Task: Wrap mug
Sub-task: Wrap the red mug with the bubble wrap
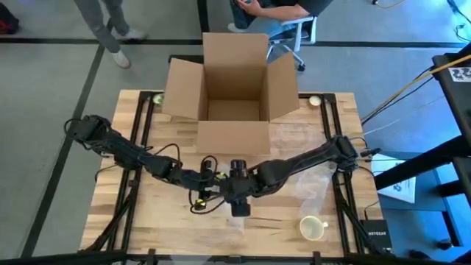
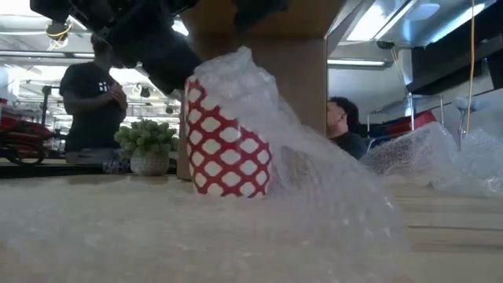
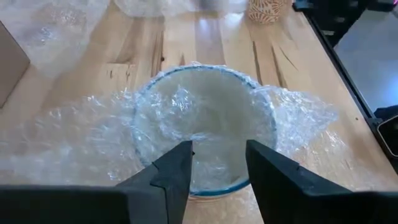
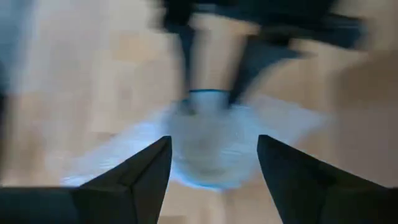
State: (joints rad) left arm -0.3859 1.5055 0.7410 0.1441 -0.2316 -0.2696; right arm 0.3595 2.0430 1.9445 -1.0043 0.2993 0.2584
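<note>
Your red-and-white mug [image 2: 228,149] stands on the bench [image 1: 162,221], draped in bubble wrap [image 3: 205,118]. Both end effectors hover over it: the left end effector [image 3: 217,163] has fingers apart at the rim, and the right end effector [image 4: 214,158] is spread wide.

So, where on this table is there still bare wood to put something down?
Bare wood lies along the table's left side, between the left arm and the front edge. The middle is crowded: both grippers meet over the red mug in bubble wrap. The cardboard box fills the back; a second mug and loose wrap take the right.
</note>
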